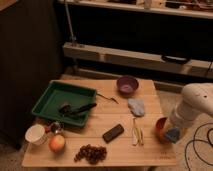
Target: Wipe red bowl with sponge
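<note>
The red bowl [161,128] stands upright at the right edge of the wooden table [120,150]. A blue sponge [173,134] is held above the bowl. My gripper [174,129] is at the end of the white arm [196,104], above the bowl, and holds the sponge. The arm's wrist hides most of the gripper.
A purple bowl [127,85] is at the back. A grey-blue cloth [136,106], a banana peel [137,132] and a dark bar [113,133] lie mid-table. A green tray [47,97] with utensils is on the left. A cup [35,134], an apple [57,143] and grapes [91,153] are at the front.
</note>
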You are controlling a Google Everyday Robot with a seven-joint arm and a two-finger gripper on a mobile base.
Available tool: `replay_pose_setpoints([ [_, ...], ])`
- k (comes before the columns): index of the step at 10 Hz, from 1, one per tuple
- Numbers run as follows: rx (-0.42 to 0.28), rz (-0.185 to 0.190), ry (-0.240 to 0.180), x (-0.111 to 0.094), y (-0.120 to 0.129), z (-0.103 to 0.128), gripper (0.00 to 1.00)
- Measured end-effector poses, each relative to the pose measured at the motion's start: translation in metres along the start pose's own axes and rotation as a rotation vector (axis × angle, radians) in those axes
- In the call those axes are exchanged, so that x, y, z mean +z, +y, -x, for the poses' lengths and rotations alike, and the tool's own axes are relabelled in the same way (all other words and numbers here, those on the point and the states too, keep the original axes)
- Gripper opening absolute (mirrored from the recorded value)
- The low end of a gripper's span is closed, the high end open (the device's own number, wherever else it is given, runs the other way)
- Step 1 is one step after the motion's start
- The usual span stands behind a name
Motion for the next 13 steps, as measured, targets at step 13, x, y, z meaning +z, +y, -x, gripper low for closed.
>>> replay_pose_setpoints([
  [13,-0.033,-0.002,0.018,-0.014,-0.031,-0.044,0.00],
])
